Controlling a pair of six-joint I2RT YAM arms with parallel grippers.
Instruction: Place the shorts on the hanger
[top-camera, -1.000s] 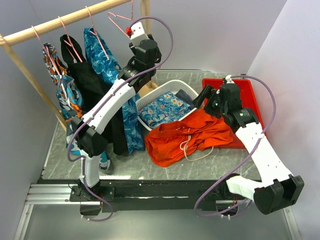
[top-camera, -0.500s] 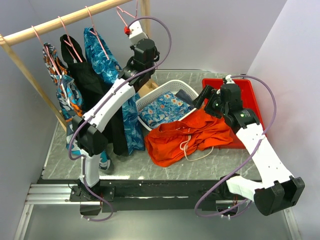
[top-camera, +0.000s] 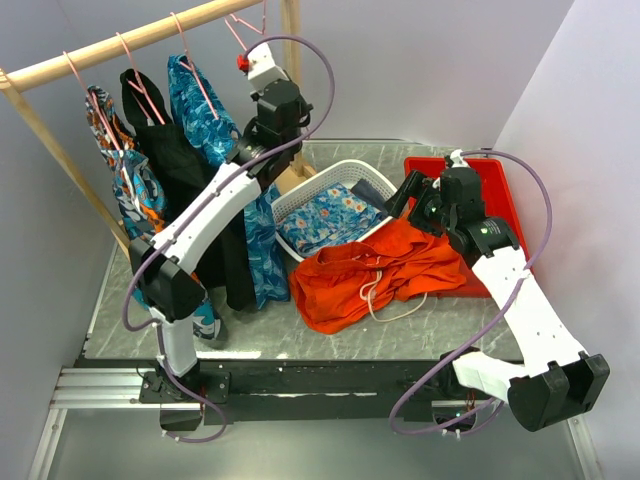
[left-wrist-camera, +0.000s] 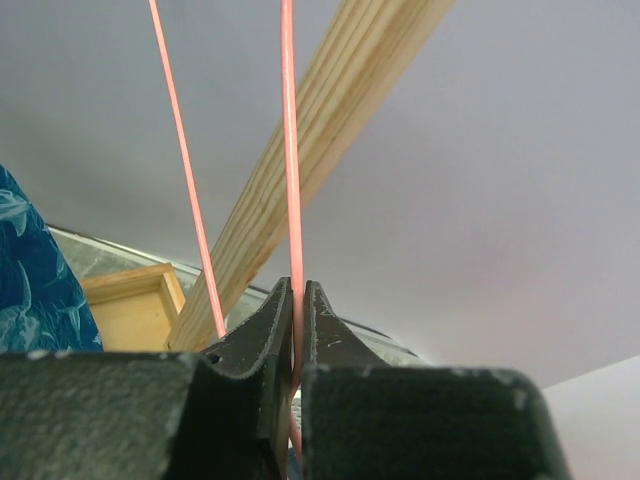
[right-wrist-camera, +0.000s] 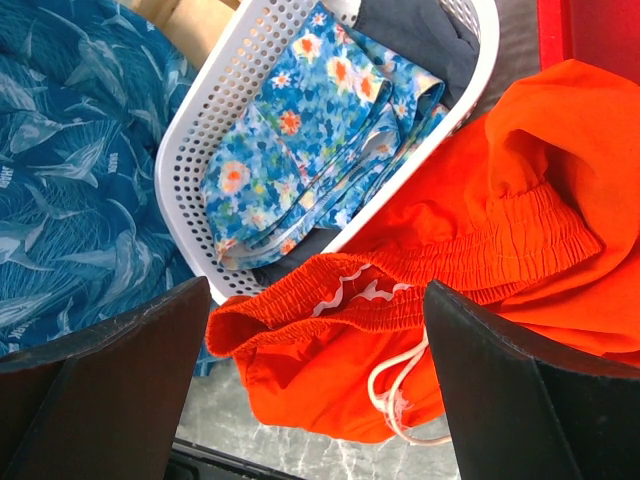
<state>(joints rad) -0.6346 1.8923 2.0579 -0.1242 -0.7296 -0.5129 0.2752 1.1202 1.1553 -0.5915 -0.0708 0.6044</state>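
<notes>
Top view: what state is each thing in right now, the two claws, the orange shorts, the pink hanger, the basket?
hanger: bare, pinched by the left gripper near the rail.
shorts: crumpled on the table, not hung.
left gripper: shut on the hanger.
right gripper: open, empty, above the shorts.
basket: holding folded floral cloth.

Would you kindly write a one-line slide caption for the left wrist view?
Left gripper shut on the pink wire hanger, wooden rail slanting behind it.
</notes>
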